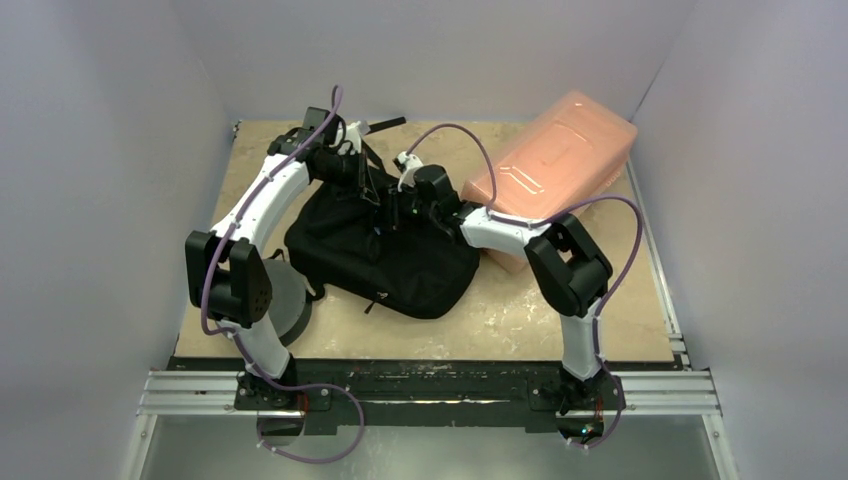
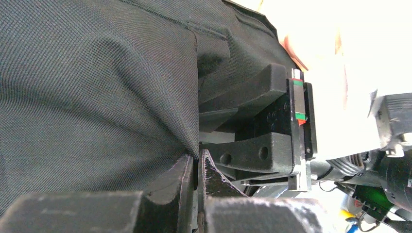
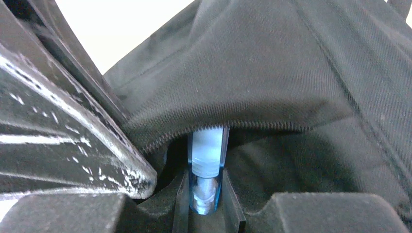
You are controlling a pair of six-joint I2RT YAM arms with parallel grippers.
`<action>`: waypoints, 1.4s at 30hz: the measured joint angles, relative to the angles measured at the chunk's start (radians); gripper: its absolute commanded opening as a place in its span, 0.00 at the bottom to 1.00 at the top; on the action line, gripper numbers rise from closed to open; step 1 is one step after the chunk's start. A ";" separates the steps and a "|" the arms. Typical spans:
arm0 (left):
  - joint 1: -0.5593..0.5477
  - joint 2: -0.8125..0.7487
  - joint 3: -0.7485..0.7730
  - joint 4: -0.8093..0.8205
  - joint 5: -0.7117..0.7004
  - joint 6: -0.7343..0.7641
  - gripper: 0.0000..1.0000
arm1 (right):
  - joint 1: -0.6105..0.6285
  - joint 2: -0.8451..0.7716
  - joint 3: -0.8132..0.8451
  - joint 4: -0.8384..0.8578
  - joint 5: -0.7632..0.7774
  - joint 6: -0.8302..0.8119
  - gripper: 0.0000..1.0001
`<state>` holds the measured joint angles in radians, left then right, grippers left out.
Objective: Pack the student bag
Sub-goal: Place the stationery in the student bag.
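On the tabletop (image 1: 520,310), the left end effector (image 2: 197,167) pinches the student bag (image 1: 390,250) open so the right end effector (image 3: 206,211), clamped on a blue pen (image 3: 209,143), can enter.

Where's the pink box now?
Top view: the pink box sits at the table's far right, just right of the bag, with the right arm crossing its near-left corner.

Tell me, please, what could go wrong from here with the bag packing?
The blue pen-like item in the right end effector sits right at the zipper edge and may snag there.
The left end effector pinches only a thin fold of the student bag; a slip would likely close the opening.
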<state>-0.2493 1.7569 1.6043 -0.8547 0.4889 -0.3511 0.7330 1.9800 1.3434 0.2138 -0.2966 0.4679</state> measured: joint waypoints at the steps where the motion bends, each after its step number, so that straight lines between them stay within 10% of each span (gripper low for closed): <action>1: 0.000 0.000 0.000 0.000 0.000 0.000 0.00 | -0.002 0.010 0.004 0.023 -0.009 0.005 0.05; 18: -0.016 -0.019 0.000 0.007 -0.014 0.004 0.00 | -0.003 0.026 -0.132 0.517 0.184 0.155 0.24; 23: -0.016 -0.020 0.000 0.005 -0.021 0.005 0.00 | 0.006 0.050 -0.101 0.476 0.196 0.153 0.46; 42: -0.016 -0.020 0.000 -0.008 -0.021 0.004 0.00 | 0.008 -0.263 -0.201 0.051 0.270 0.045 0.57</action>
<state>-0.2657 1.7367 1.6043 -0.8627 0.4675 -0.3470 0.7414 1.7168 1.1419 0.2646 -0.0269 0.5125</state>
